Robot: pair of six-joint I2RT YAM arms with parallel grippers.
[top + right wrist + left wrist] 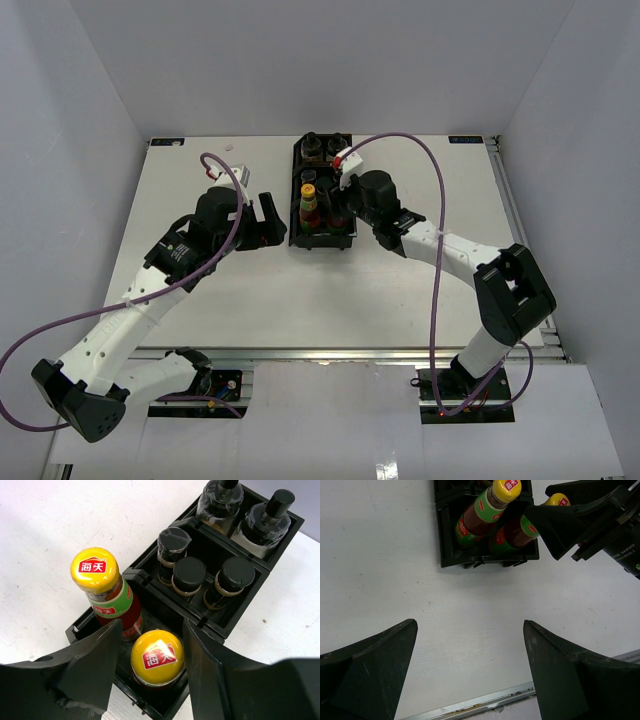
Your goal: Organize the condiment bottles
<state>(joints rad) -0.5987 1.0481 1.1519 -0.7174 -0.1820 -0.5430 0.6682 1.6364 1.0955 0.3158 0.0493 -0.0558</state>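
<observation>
The sauce bottle point(157, 658), judged rigid, slippery glass best held at its labelled body, is being straddled in the tray point(232, 617) at the surface's point(300, 290) far edge by the right hand point(152, 632); clamping cannot be told. The left hand point(470, 624) is hanging open.

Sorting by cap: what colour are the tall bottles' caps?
Yellow caps with red logos, clearest in the right wrist view.

A matte white rectangular tabletop point(250, 290) fills the middle of the top view, boxed by plain pale grey walls point(70, 110) at left, top and right (their seams run toward the table's far corners). A brushed aluminium rail point(330, 353) edges its lower side. The light is soft and even.
</observation>
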